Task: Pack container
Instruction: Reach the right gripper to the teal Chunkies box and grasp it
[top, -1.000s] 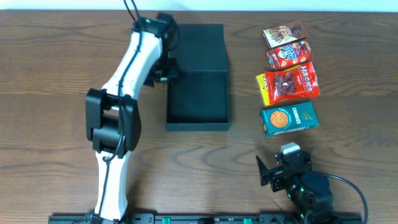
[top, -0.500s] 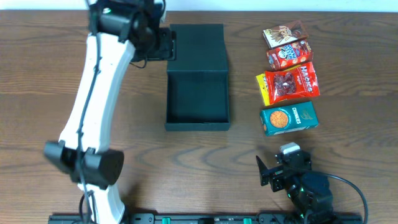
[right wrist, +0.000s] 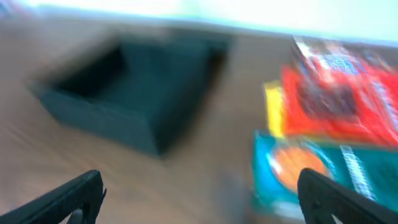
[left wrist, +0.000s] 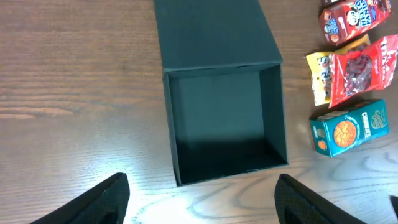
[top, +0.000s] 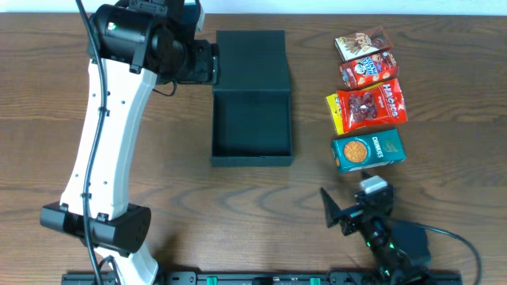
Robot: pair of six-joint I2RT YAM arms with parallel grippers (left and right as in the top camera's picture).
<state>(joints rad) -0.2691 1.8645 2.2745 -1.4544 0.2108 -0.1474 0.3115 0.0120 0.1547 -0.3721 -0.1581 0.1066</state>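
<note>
While the container lies open and empty on the counter, flap flat behind it, overhead puts the left gripper beside that flap. Left wrist: jaws wide apart, holding nothing. Right wrist, blurred: right gripper jaws wide, empty, near the cookie box. Likely packing has not begun; the next move is to grasp a snack.

Teal box: is showing the word "CHUNKIES" along its upper face, next to a round orange cookie picture.
Red bag: is carrying large pale lettering that is beginning with "Ma"; the rest is staying too small to read.
Red pack: is bearing white print, too small to read.
Brown pack: is bearing print too small to read.
</note>
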